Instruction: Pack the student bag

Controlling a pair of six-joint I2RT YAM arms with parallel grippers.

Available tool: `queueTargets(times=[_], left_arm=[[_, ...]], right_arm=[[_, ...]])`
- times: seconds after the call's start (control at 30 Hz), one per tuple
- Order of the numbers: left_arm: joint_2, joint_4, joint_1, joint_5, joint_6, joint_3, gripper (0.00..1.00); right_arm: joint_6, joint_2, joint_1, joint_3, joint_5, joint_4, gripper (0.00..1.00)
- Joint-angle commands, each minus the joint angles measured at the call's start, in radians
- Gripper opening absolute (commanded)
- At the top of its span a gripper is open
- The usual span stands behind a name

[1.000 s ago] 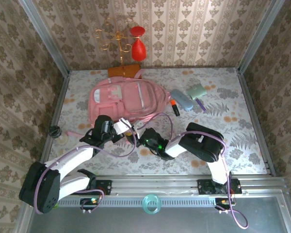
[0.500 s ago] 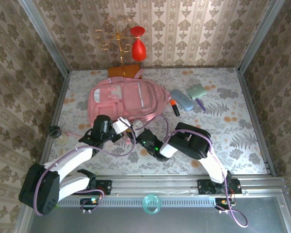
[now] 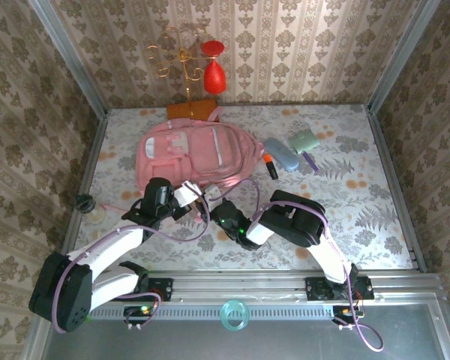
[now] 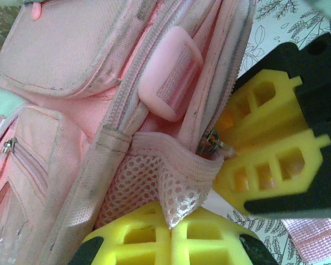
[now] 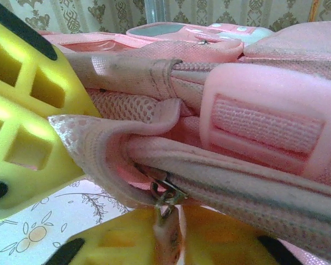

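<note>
Floral tabletop [image 3: 360, 225], rear left: student bag [image 3: 195, 154], lying flat. Grips: left gripper [image 4: 168, 234] clamped on mesh side pocket [image 4: 154, 185] hem; right gripper [image 5: 168, 234] pinched on zipper pull [image 5: 164, 196]. Step, judged: unzipping. Next: draw pull along track, hem held taut.
</note>
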Motion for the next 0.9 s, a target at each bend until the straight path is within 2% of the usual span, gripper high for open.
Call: queueTargets(times=[0.0,0.1,0.3,0.47,0.63,0.73,0.87], left_arm=[[-0.028,0.059,-0.005,0.020,-0.014,0.031,0.00],[-0.028,0.057,-0.005,0.007,-0.006,0.029,0.00],[-0.027,0.055,-0.003,-0.029,0.016,0.020,0.00],[-0.037,0.065,0.003,-0.047,0.029,0.012,0.00],[-0.034,0.066,0.009,-0.070,0.050,0.001,0.00],[-0.027,0.063,0.014,-0.103,0.061,-0.004,0.00],[-0.012,0.064,0.027,-0.148,0.069,-0.004,0.00]], right_arm=[[-0.010,-0.025,0.008,-0.018,0.058,0.053,0.10],[0.008,-0.040,0.010,-0.044,0.087,0.052,0.00],[0.052,-0.116,0.009,-0.140,0.100,0.044,0.00],[0.179,-0.212,-0.009,-0.235,0.106,-0.039,0.00],[0.333,-0.375,-0.070,-0.327,0.094,-0.238,0.00],[0.396,-0.496,-0.137,-0.356,0.058,-0.418,0.00],[0.405,-0.620,-0.250,-0.350,-0.089,-0.665,0.00]])
